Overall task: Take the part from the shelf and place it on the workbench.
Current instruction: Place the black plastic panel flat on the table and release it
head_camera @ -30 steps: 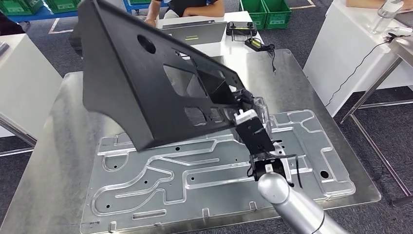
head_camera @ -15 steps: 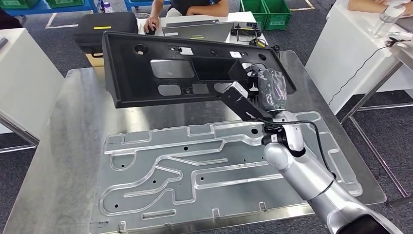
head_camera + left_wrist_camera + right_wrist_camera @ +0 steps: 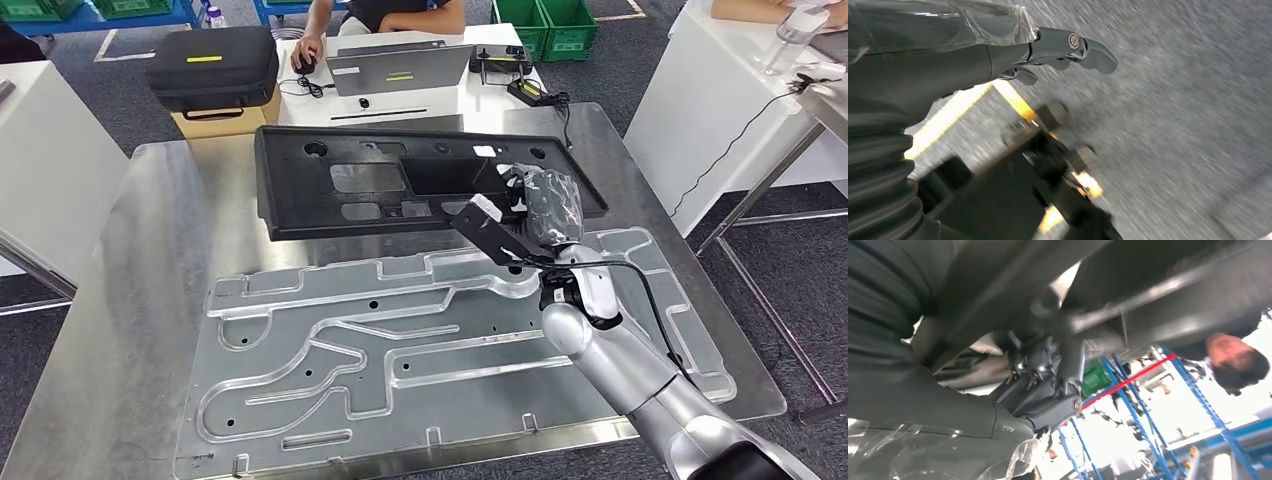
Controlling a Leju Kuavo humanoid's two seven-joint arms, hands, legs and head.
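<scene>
Part [image 3: 400, 185], a long black plastic panel with cut-out windows and round holes, is being released by my right hand [image 3: 545, 200], which is wrapped in clear film and is still at the panel's right end. In the right wrist view my right hand's fingers [image 3: 1048, 405] are curled up against the panel's dark underside. The panel lies nearly level, just above the far half of the workbench [image 3: 150, 290], a shiny metal table; I cannot tell whether its lower edge touches the surface. My silver right arm [image 3: 620, 370] comes in from the lower right. Nearer to me, flat on the workbench, lies a large metal fixture plate [image 3: 420, 350] with raised curved outlines. My left hand [image 3: 1013, 47] hangs over grey floor, its fingers straight and apart, holding nothing. Beyond the workbench stands a white table [image 3: 420, 105] with a laptop [image 3: 400, 68] and a black case [image 3: 213, 67], and a person [image 3: 385, 12] sits behind it. Green crates [image 3: 545, 25] stand farther back.
</scene>
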